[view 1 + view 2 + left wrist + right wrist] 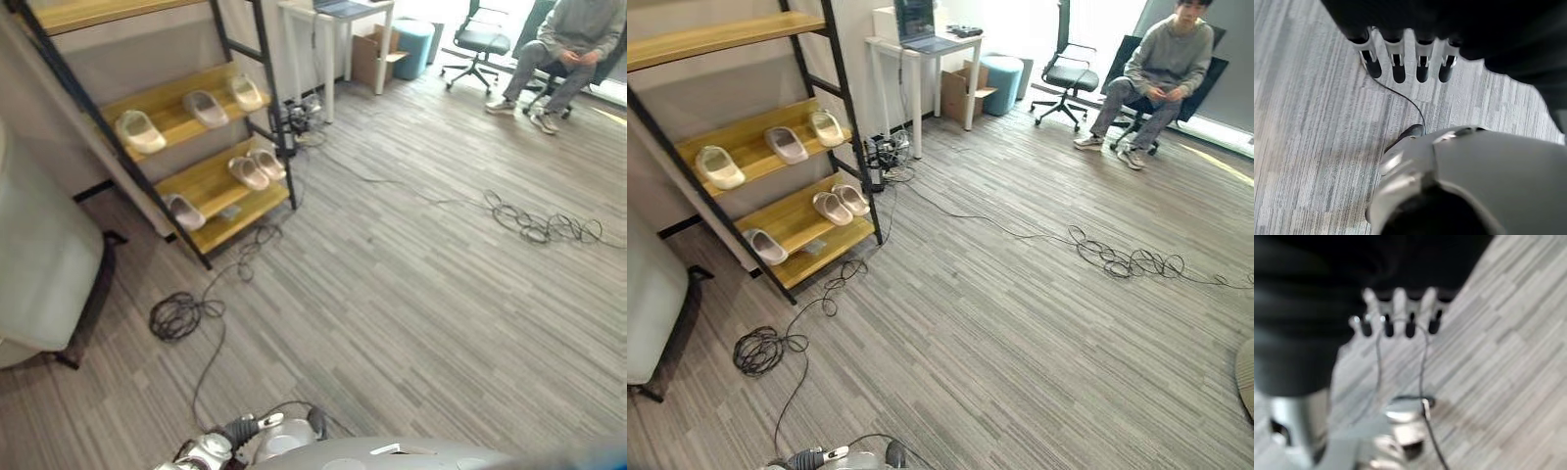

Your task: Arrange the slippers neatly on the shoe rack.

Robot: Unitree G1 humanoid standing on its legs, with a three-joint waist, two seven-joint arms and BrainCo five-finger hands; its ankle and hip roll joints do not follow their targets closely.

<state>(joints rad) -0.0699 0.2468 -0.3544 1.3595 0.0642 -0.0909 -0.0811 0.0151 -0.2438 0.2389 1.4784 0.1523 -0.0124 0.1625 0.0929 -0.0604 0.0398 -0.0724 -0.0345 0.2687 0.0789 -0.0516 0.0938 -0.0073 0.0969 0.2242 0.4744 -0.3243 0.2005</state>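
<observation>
The shoe rack (230, 76) has a black frame and wooden shelves and stands at the far left. Three pale slippers lie spread along its middle shelf: one at the left (140, 130), one in the middle (206, 108), one at the right (246, 92). On the lower shelf a pair (257, 168) lies side by side, and a single slipper (183, 210) sits at the left end. My left hand (1398, 63) hangs over the grey floor with straight fingers and holds nothing. My right hand (1399, 308) hangs the same way, open and empty. Both are far from the rack.
A person (1161, 69) sits on a chair at the back right, beside an office chair (1068, 64). A white desk (921, 54), a cardboard box (965, 90) and a power strip stand past the rack. Cables (1127, 262) and a coil (759, 350) lie on the floor. A grey padded seat (39, 264) stands at the left.
</observation>
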